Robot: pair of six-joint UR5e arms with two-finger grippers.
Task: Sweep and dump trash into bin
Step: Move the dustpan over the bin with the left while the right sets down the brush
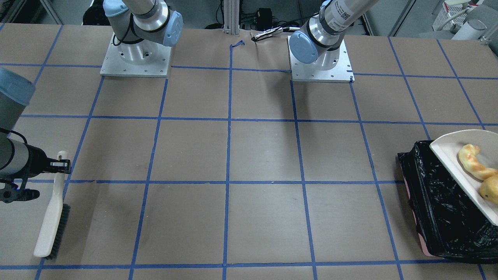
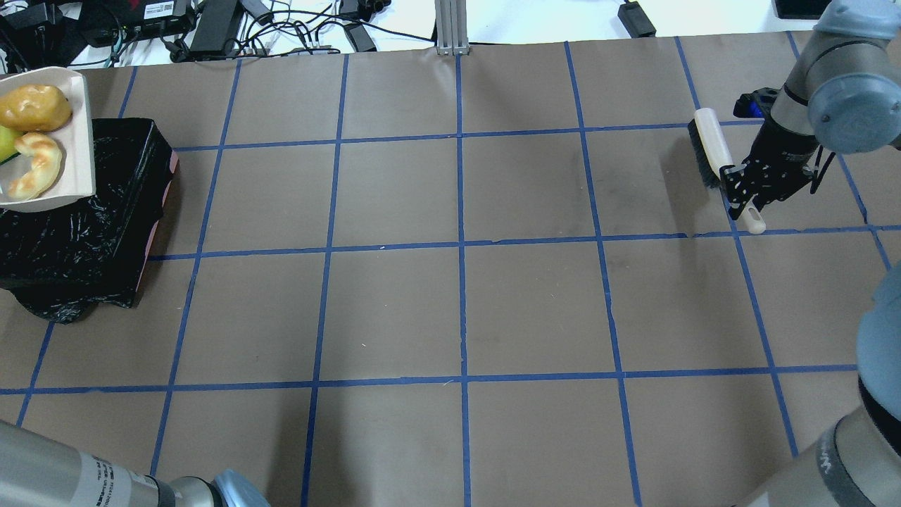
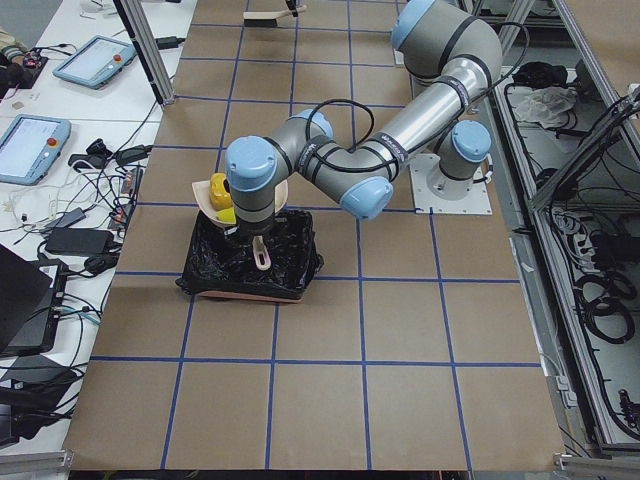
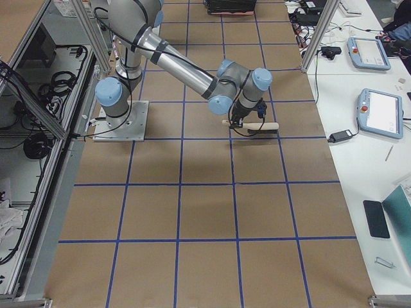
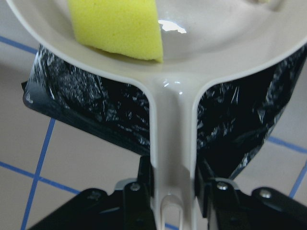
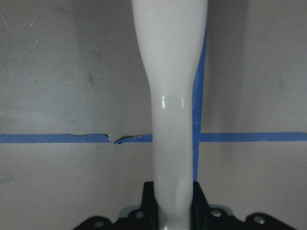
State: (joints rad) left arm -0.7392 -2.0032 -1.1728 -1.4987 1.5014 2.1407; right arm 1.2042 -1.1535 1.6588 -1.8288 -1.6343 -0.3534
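The brown, tape-gridded surface (image 2: 457,310) has nothing left lying on it to sweep, so I take the sweeping to be over and the dump to be the step in hand. The bin (image 2: 77,232), black bag and all, stands at the robot's left end. Over it hangs the dustpan (image 2: 74,176), its handle clamped tight in the left end effector (image 5: 172,191). The pan looks close to level and seems to reach partly past the bin's edge. So I'd want it drawn in over the middle of the bag before it is tipped, lip down, slowly, so nothing skips over the rim.

The brush (image 2: 707,141) is well away at the other end, its handle pinched in the closed right end effector (image 2: 739,190). It is best kept there, out of the way.

All the trash rides in the pan: the potato (image 2: 34,107), the sponge (image 5: 117,26) and the croissant (image 2: 39,172). The round potato will likely roll first.
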